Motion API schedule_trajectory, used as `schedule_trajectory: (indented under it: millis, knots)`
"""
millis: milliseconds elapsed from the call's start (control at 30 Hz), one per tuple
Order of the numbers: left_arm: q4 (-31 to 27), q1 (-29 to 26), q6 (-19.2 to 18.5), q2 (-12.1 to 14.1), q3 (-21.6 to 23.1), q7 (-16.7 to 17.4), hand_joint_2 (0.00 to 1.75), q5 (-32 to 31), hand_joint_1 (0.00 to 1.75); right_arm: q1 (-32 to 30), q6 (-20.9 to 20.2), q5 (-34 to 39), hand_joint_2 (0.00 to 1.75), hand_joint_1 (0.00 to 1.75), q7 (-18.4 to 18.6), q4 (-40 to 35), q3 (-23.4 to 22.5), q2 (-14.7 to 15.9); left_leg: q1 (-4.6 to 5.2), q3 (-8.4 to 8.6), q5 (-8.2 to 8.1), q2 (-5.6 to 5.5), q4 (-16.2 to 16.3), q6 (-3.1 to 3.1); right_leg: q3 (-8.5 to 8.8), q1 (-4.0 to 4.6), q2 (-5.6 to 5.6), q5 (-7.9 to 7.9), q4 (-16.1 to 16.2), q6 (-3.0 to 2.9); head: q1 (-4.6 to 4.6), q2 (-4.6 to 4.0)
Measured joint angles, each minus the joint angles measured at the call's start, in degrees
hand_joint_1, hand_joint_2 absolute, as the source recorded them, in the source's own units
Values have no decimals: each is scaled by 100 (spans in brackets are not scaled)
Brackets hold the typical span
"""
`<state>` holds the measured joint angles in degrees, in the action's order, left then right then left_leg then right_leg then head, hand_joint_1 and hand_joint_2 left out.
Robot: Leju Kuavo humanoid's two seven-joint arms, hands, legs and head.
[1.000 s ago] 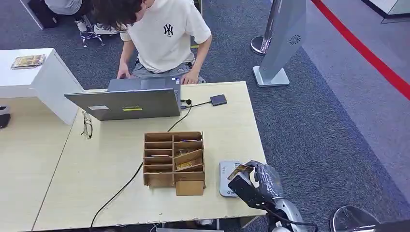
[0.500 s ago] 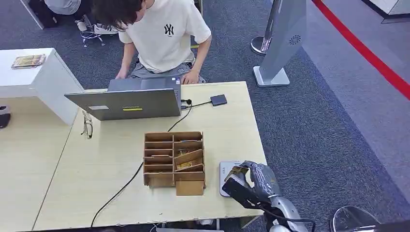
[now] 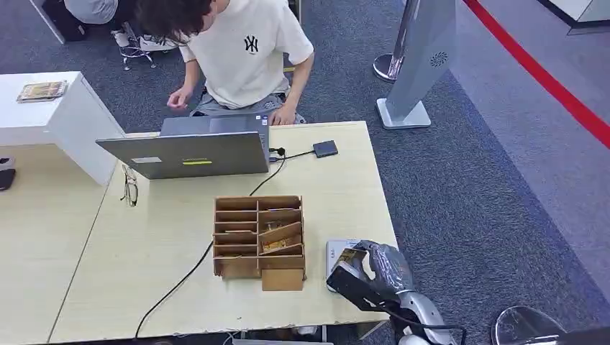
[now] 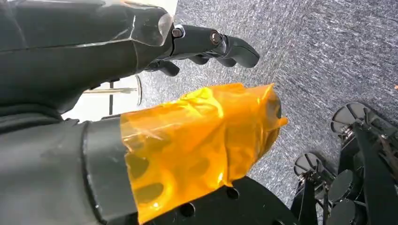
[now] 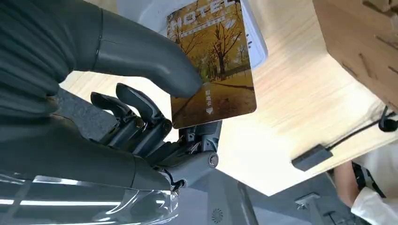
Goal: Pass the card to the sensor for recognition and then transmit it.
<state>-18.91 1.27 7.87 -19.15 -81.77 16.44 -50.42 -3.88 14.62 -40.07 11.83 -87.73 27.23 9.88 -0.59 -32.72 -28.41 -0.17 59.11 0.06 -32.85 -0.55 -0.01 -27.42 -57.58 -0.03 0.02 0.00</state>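
Pinching the card [image 5: 213, 61] between thumb and fingers, the right hand [image 3: 374, 272] holds it over the white sensor [image 3: 335, 253] at lower right of the head view; the left hand [image 4: 141, 70] hangs empty, fingers loosely apart

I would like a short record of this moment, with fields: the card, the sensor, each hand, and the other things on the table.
card: hotel card with an autumn tree picture, pinched by the right hand, over the sensor
sensor: white reader on the table, near its right edge
left hand: holds nothing, hangs over grey carpet
organizer: wooden box with compartments, beside the sensor
other: open laptop, glasses, black cable; a person sits behind the laptop
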Motion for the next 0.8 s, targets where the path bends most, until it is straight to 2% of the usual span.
schedule_trajectory:
  millis: [800]
  knots:
    - [-144, 1, -153, -13, 0, 85, 0, -170, 0, 626, -537, -699, 175, 175, 249, 767, 203, -319, 0, 8, 1, 1, 0, 0, 5, 0, 1, 0, 0, 0, 0, 0]
